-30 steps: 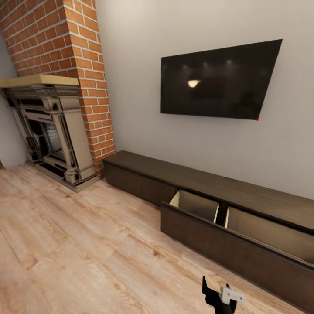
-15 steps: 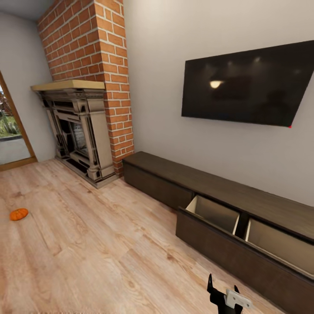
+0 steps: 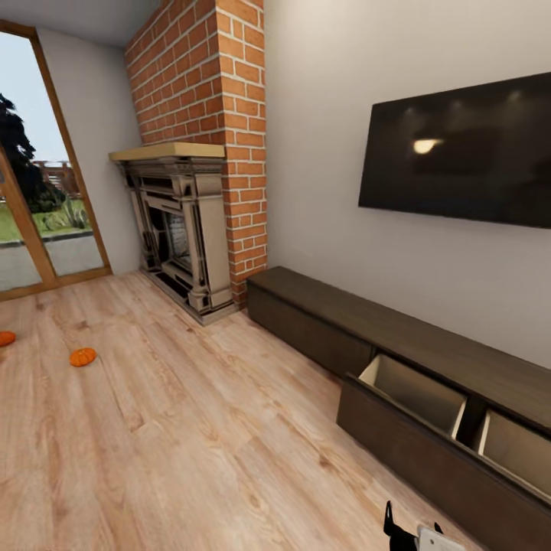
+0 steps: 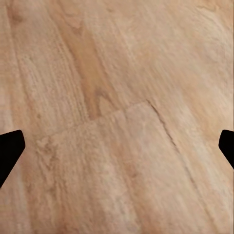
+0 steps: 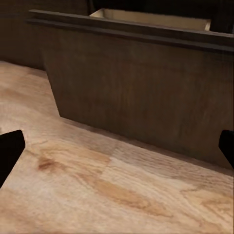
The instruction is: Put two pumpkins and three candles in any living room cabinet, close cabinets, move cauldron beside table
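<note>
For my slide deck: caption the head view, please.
Two small orange ribbed pumpkins lie on the plank floor; the long dark-brown cabinet stands open.

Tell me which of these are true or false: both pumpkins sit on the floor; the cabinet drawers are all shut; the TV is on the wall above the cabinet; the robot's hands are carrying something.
1. Both pumpkins lie on the wood floor. True.
2. Every cabinet drawer is shut. False: two drawers stand open, pale insides showing.
3. The TV hangs above the cabinet. True.
4. The grippers carry something. False: the left gripper and right gripper are open and empty.
</note>
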Motion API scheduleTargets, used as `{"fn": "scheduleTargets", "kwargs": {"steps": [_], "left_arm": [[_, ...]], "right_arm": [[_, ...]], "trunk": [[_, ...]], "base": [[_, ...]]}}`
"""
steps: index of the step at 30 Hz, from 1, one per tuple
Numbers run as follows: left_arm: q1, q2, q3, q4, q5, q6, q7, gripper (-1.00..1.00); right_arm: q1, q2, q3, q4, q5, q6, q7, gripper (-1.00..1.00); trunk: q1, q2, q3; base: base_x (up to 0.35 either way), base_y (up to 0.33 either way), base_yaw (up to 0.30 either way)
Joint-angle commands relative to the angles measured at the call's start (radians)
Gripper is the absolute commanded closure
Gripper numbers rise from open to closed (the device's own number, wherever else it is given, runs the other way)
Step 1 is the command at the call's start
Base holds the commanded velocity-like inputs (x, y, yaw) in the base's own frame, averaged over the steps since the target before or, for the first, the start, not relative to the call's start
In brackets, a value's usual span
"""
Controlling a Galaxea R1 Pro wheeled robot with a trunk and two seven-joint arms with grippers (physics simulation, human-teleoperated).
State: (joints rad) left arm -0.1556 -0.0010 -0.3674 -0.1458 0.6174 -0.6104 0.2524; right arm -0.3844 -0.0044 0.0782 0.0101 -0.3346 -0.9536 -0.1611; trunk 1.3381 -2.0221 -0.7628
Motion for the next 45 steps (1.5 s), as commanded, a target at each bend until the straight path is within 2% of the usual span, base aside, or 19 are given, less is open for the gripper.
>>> {"fn": "scheduleTargets", "kwargs": {"steps": [1,6,14,22,26,27,32,45], "left_arm": [[-0.001,0.003,-0.008,0.001,0.001,-0.002,0.009,-1.00],[-0.001,0.018,-0.008,0.001,0.020,-0.002,0.009,-1.00],[-0.001,0.019,-0.010,0.001,0.027,0.005,0.007,-1.00],[-0.001,0.020,-0.009,0.001,0.029,0.004,0.008,-1.00],[-0.001,0.034,-0.007,0.001,0.030,0.003,0.009,-1.00],[-0.001,0.040,-0.007,0.001,0.043,0.003,0.009,-1.00],[-0.001,0.041,-0.007,0.001,0.066,0.003,0.008,-1.00],[-0.001,0.039,-0.008,0.001,0.070,0.009,0.008,-1.00]], "right_arm": [[-0.001,0.001,0.009,0.003,-0.001,-0.002,-0.008,-1.00],[-0.001,0.003,0.009,0.008,-0.001,0.001,-0.006,-1.00],[-0.001,0.014,0.010,0.011,0.000,0.001,-0.006,-1.00],[-0.001,0.012,0.008,0.010,-0.003,-0.001,-0.008,-1.00],[-0.001,0.010,0.008,0.010,-0.003,-0.001,-0.008,-1.00],[-0.001,0.011,0.008,0.010,-0.003,-0.002,-0.008,-1.00],[-0.001,0.011,0.008,0.010,-0.002,-0.002,-0.008,-1.00],[-0.001,0.015,0.009,0.010,-0.001,-0.001,-0.008,-1.00]], "trunk": [[0.000,0.000,-0.001],[0.000,0.000,-0.001],[0.000,0.000,-0.002],[0.000,0.000,-0.002],[0.000,0.000,-0.002],[0.000,0.000,-0.002],[0.000,0.000,-0.002],[0.000,0.000,-0.002]], "base": [[0.291,0.000,0.284],[0.317,0.000,0.283],[0.333,0.000,0.103],[0.324,-0.040,0.222],[0.324,-0.034,0.246],[0.334,-0.002,0.249],[0.334,0.027,0.249],[0.334,0.122,0.249]]}}
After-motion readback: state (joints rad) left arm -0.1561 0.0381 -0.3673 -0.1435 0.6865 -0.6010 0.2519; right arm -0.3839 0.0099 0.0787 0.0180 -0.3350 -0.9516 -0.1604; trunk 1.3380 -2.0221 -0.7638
